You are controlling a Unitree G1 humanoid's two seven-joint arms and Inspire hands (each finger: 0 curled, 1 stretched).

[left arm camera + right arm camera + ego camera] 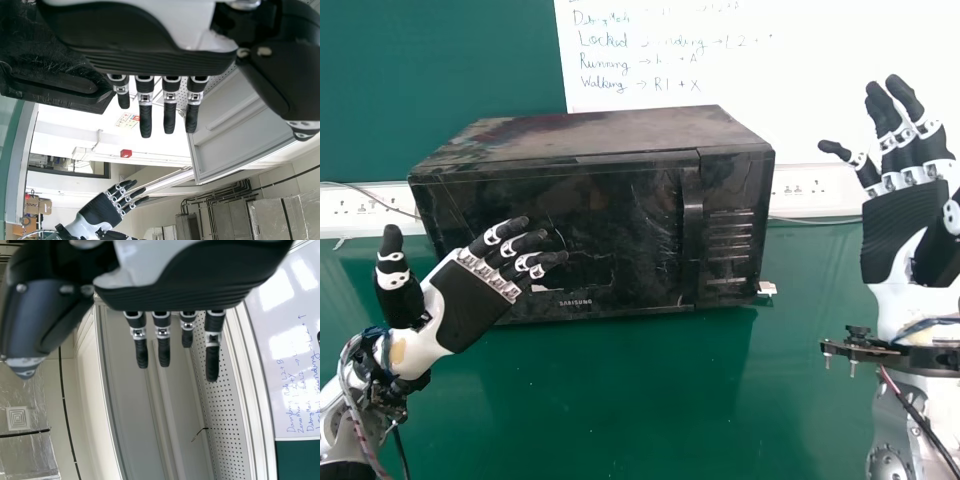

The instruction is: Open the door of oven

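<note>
1. As we look down from the head, the oven sits just off the dial's centre, toward ten o'clock, black and scuffed, its door shut.
2. Handle: an upright bar, toward three o'clock on the oven's front; grooved panel just beyond it, same bearing.
3. Left hand we log at between eight and nine o'clock, overlapping the oven's lower near corner in our line of sight. Fingers extended and slightly spread, pointing toward two; thumb up toward twelve. Grip empty. Whether the fingertips touch the door, we cannot tell.
4. Right hand we log at about three o'clock, raised, well apart from the oven. Fingers near straight, pointing toward twelve, thumb out to one side; grip empty. Our right wrist view agrees: fingers long and loosely parted.
5. Ground: green table under the oven, running down to six. White plug beside the oven at about four. Sockets at nine, more toward two. Whiteboard with handwriting behind, twelve to two.
</note>
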